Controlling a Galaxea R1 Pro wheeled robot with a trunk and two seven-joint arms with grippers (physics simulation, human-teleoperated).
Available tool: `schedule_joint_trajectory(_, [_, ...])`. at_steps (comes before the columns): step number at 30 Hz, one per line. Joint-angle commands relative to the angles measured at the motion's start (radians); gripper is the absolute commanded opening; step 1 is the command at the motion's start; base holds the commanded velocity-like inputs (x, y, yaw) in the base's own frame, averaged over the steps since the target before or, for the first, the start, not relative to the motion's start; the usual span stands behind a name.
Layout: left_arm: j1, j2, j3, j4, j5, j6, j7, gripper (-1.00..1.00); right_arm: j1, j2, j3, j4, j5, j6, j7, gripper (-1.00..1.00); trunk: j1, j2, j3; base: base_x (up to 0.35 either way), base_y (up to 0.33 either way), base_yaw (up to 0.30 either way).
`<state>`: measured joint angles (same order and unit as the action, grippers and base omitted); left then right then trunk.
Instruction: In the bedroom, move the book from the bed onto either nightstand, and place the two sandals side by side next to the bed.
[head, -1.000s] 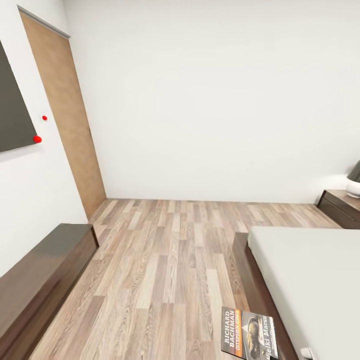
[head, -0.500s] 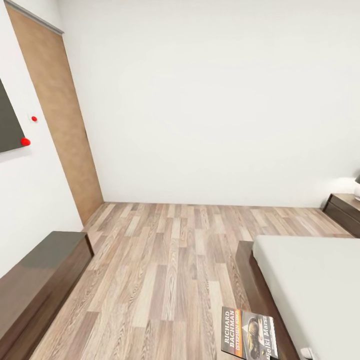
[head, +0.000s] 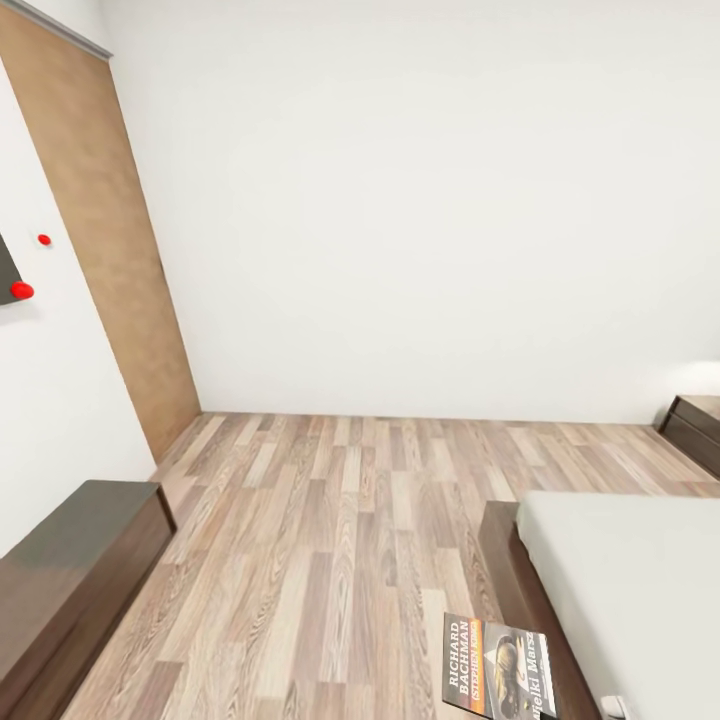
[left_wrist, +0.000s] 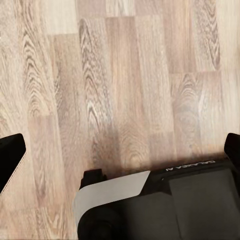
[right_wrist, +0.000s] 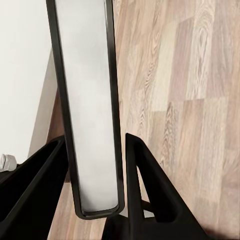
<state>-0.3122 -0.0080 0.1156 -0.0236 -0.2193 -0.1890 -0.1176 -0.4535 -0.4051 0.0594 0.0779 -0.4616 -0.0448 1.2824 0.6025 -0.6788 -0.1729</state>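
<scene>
The book (head: 498, 667) shows at about five o'clock in the head view, its dark cover with the orange band and white "RICHARD BACHMAN" lettering facing up, hanging above the wood-plank floor (head: 340, 540) just beside the near corner of the bed (head: 630, 580). In the right wrist view the book (right_wrist: 90, 105) appears edge-on as a long thin slab with a dark rim, and the right gripper (right_wrist: 95, 165) has its two black fingers (right_wrist: 145, 185) pressed against the book's two faces, pinching it near one end. The bed sits from three to five o'clock, its off-white mattress on a dark brown frame whose edge runs right past the book. At three o'clock, against the far wall, a sliver of a dark reddish-brown nightstand (head: 697, 430) shows at the frame's edge, well apart from the book. The floor spreads from the centre toward six o'clock. At seven to eight o'clock a long low dark bench (head: 70, 570) stands along the left wall. A brown door (head: 110, 250) stands at ten o'clock, beside two small red dots (head: 22, 291) on the wall. In the left wrist view the left gripper (left_wrist: 120, 155) has its black fingertips (left_wrist: 10, 155) spread wide above bare planks, with part of the robot's dark base (left_wrist: 165, 205) beneath it.
</scene>
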Motion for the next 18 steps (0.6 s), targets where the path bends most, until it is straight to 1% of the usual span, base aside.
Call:
schedule_joint_trajectory(1, [-0.001,0.0,0.009,0.001,-0.009,-0.003,-0.002,1.0,-0.002,0.0,0.002,0.003,-0.006,-0.005,0.003,-1.0,0.001,-0.001,-0.002,0.329,0.0,0.0])
schedule_joint_trajectory(18, [-0.001,0.0,0.009,0.001,-0.008,-0.004,-0.002,1.0,-0.002,0.0,0.003,0.003,-0.006,-0.006,0.002,-1.0,0.001,-0.001,-0.002,0.329,0.0,0.0])
